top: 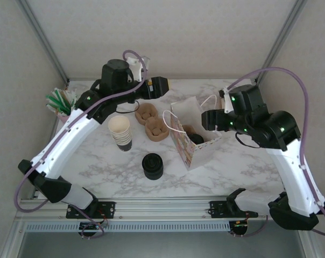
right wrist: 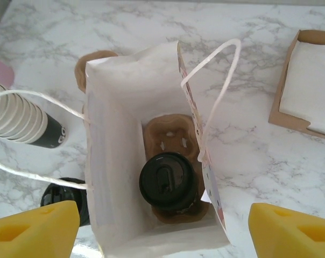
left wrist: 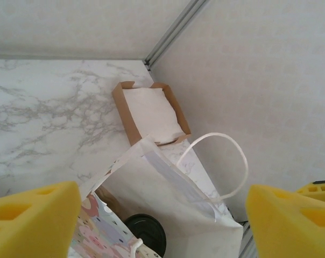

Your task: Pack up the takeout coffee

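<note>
The takeout coffee, a small cup with a round black lid, stands in a brown pulp carrier at the bottom of an open white paper bag. From above, the coffee shows inside the bag at mid-table. My right gripper hovers open over the bag's mouth, its yellow fingertips wide of both walls, touching nothing. My left gripper is open too, above and behind the bag, with the black lid visible below it. From overhead, the left gripper is behind the bag and the right gripper is at its right side.
A stack of lidless cream cups and a stack of black lids stand left of the bag. One brown carrier lies behind them. A cardboard napkin box sits in the back corner. A cup of stirrers stands far left.
</note>
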`<state>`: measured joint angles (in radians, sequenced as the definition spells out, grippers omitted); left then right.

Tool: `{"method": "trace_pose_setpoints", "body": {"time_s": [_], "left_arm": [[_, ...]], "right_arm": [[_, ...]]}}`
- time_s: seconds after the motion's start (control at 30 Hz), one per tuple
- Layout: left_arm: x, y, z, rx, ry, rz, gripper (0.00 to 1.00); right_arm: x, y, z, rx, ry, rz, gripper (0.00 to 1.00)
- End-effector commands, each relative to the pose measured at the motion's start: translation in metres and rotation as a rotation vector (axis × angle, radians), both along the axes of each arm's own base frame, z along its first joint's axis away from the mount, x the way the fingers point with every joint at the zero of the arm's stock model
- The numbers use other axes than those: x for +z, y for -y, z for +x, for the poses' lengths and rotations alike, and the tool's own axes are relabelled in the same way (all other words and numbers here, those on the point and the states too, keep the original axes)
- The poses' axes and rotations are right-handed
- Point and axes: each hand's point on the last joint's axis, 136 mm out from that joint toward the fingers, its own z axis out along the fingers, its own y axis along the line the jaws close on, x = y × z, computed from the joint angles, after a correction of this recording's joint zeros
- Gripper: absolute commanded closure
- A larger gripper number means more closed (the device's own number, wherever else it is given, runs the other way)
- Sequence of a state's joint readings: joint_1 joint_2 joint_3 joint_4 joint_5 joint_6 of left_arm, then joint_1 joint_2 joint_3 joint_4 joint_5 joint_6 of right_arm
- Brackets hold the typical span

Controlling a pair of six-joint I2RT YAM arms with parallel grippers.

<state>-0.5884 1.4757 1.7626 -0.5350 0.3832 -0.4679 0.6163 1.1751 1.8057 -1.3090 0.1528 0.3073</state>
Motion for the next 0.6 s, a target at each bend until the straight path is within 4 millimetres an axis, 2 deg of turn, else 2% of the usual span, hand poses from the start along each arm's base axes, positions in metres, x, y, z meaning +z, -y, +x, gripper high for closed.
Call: {"method": "trace_pose_setpoints", "body": {"time_s": [0.0,0.2,0.23,0.57], "left_arm": [[0.013,-0.011,-0.013,0.025,0.036,-0.016,0.13],[0.017,-0.035,-0.031,0.08,0.043,-0.024,0.0],[0.017,-0.039,-0.035,0.089,0.045,-0.026,0.0],[0.001,-0.093,-0.083,0.212,0.025,-0.063,0.0]], "right_arm": [[0.004,0.003,-0.012,0.006,0.013,0.038,0.15],[0.006,0.013,-0.03,0.007,0.021,0.072,0.04],[0.007,0.014,-0.033,0.009,0.02,0.08,0.02],[0.004,0.021,-0.067,0.022,-0.017,0.187,0.01]]}}
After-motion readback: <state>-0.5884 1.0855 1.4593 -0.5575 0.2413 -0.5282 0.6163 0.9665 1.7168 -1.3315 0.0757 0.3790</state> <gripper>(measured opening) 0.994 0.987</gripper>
